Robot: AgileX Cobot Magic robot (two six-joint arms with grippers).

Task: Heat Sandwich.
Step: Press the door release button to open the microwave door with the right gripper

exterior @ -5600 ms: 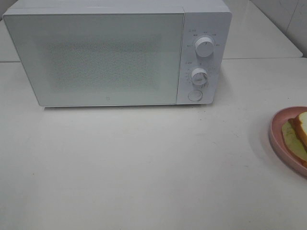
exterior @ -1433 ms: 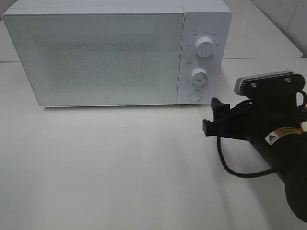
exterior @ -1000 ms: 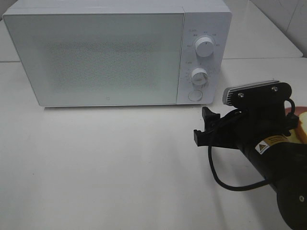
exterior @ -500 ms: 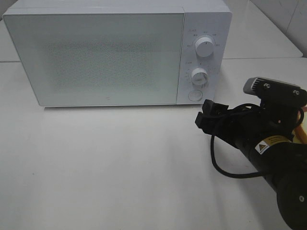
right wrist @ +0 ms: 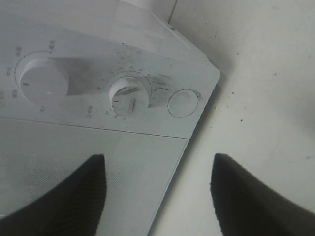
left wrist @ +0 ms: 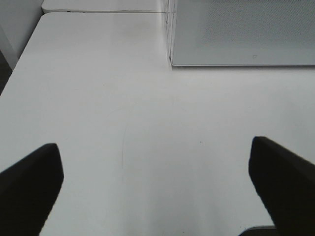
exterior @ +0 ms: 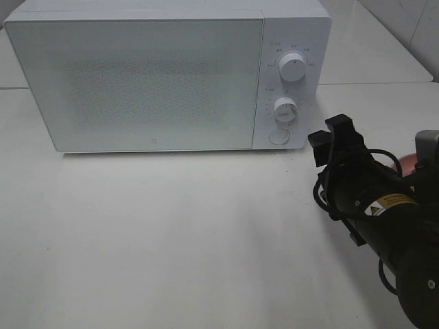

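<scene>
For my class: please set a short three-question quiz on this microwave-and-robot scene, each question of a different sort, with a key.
1. True or false: the door of the microwave is shut.
2. What does the left gripper hold? A) a sandwich B) a plate C) nothing
3. Fill in: the microwave carries ___ knobs above its round button.

Key:
1. True.
2. C. Its jaws stand open over the bare table.
3. Two: the upper knob and the lower knob.
</scene>
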